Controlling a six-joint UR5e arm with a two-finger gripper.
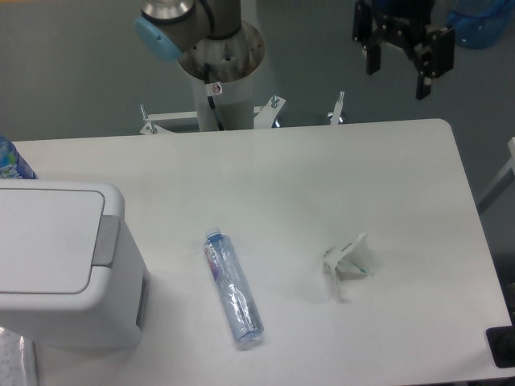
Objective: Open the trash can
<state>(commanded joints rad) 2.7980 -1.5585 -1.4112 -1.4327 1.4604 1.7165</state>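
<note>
- I see the trash can (60,265) at the left edge of the table (322,177), a big boxy white bin with rounded corners; it runs out of view on the left.
- Its flat white lid (44,240) lies down flush, closed, and the grey push bar (105,240) sits along the lid's right side, facing the middle of the table.
- My gripper (397,75) hangs in the air well apart from the trash can, far off to its upper right, past the table's back edge; its two dark fingers (424,72) stand spread with a clear gap between them and nothing in it.
- The arm's base column (221,80) rises behind the table, up and to the right of the trash can, with a blue-capped joint (157,36) above it.
- A clear plastic bottle (234,287) lies on its side just to the right of the trash can, not touching it, cap end pointing away from me.
- A small crumpled white piece (348,261) rests farther right of the trash can, beyond the bottle.
- A bit of blue-labelled object (12,161) peeks out just behind the trash can's back left corner; I cannot tell what it is.
</note>
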